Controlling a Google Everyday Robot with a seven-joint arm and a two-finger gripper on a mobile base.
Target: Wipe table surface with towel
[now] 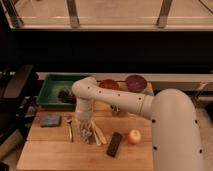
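Table surface (45, 147): light-brown wooden planks, seen from above and in front, with the robot's white arm reaching across it from the right. Gripper (85, 132): pointed down at the middle of the table, fingers drawn nearly together on the towel (86, 134), a small crumpled grey-blue cloth bunched at the fingertips and resting on the wood. Just left of the gripper lay a slim metal utensil (69, 128); just right of it, pale wooden sticks (96, 133). Further right sat a dark rectangular object (114, 144) and, beside that, a round orange-yellow fruit (133, 136). A flat blue pad (50, 120) lay near the left edge. At the back left stood a green tray (49, 90) holding a dark clump; to its right, an orange-red bowl (109, 84) and a purple bowl (135, 82). No brand, label or writing could be read on any item.
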